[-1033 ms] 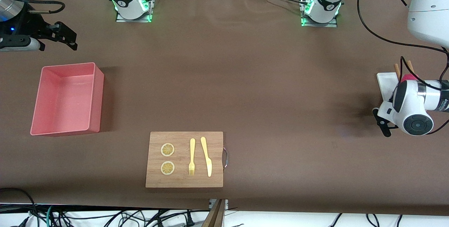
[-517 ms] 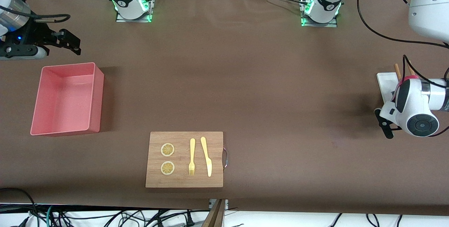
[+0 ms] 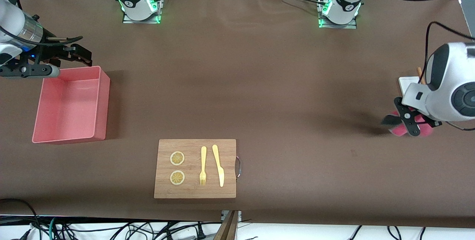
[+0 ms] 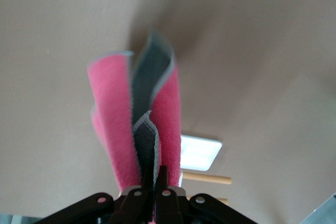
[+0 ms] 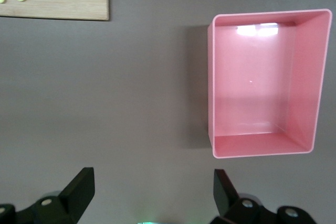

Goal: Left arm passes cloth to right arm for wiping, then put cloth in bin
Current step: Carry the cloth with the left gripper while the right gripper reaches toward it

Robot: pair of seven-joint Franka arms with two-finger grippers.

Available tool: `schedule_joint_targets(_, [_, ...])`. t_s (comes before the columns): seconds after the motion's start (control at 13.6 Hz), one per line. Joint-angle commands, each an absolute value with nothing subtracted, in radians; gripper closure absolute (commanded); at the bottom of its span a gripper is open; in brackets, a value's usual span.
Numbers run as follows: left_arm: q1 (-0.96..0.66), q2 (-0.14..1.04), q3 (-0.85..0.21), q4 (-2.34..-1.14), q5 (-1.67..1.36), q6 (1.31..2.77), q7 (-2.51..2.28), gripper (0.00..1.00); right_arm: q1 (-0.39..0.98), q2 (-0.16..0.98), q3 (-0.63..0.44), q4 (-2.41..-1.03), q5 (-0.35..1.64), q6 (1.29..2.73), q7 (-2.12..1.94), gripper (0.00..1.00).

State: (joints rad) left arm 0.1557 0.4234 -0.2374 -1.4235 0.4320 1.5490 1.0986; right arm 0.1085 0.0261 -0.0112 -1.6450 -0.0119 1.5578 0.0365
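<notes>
My left gripper (image 3: 407, 123) is shut on the magenta-red cloth (image 3: 399, 129) and holds it up over the table at the left arm's end, beside the small white tray (image 3: 406, 83). In the left wrist view the cloth (image 4: 113, 114) hangs folded from the shut fingers (image 4: 164, 179), showing a grey inner side. My right gripper (image 3: 76, 53) is open and empty, up over the farther rim of the salmon-pink bin (image 3: 55, 136). The right wrist view shows the bin (image 5: 304, 77) empty, ahead of the open fingers (image 5: 79, 187).
A wooden cutting board (image 3: 163, 191) lies near the front edge, with two lemon slices (image 3: 177, 158), a yellow fork (image 3: 203, 165) and a yellow knife (image 3: 218, 165). Two wooden sticks (image 4: 207, 178) lie by the white tray (image 4: 199, 151).
My left gripper has lifted the cloth off the white tray and swung it out over the table. My right gripper has moved toward the bin's farther rim.
</notes>
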Motion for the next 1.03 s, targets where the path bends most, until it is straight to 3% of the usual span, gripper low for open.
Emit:
schedule_joint_targets(0.0, [0.137,0.434,-0.326,-1.330,0.391,1.473,1.010,1.00,0.104,-0.009,-0.009,-1.605,0.026,1.459,-0.123,0.00])
schedule_joint_targets(0.44, [0.023,0.448,-0.400,-1.299,0.034,1.515,0.538,1.00,0.100,-0.029,-0.133,-1.598,0.312,1.413,-0.761,0.00])
schedule_joint_targets(0.66, [-0.001,0.449,-0.403,-1.287,-0.186,1.540,0.361,1.00,0.074,0.000,-0.135,-1.632,0.401,1.393,-1.022,0.00])
schedule_joint_targets(0.96, [-0.020,0.486,-0.402,-1.287,-0.509,1.636,0.293,1.00,0.026,0.076,-0.135,-1.719,0.670,1.397,-1.367,0.00])
